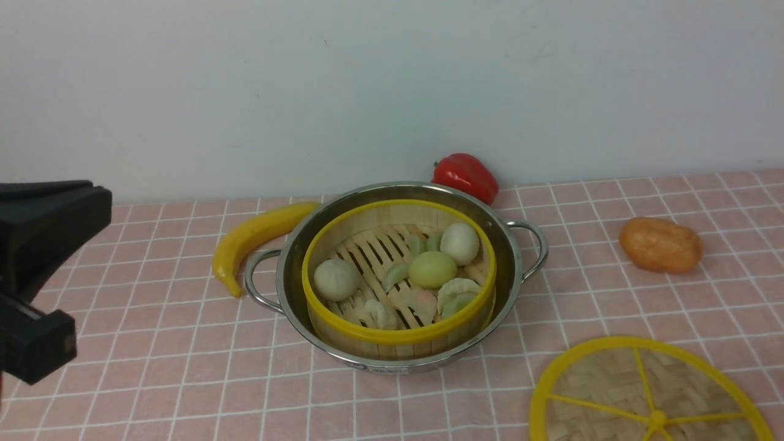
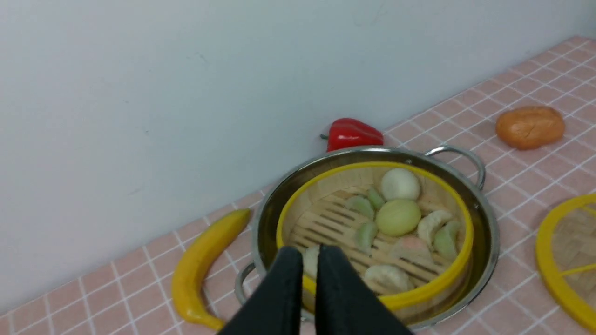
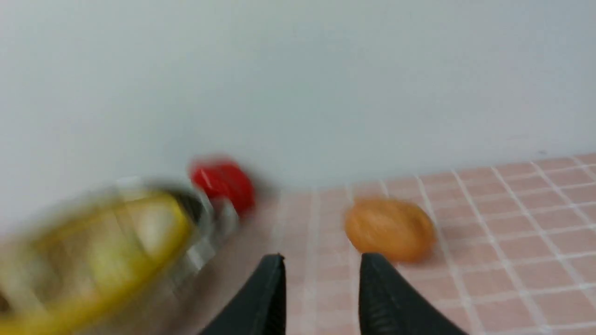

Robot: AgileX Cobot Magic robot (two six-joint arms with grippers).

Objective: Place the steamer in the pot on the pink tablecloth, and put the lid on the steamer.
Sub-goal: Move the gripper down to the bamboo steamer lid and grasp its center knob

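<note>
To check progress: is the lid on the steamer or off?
Off. The lid lies flat on the pink tablecloth, apart from the uncovered steamer.

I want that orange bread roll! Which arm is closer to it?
Right. Its open fingers hover well short of the orange bread roll. The left arm's shut fingers hover across the pot, farther away.

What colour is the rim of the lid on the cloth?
Yellow, ringing the woven bamboo lid; the front view shows it best.

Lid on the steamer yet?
No, the lid lies flat on the cloth, apart from the pot; the steamer is uncovered.
</note>
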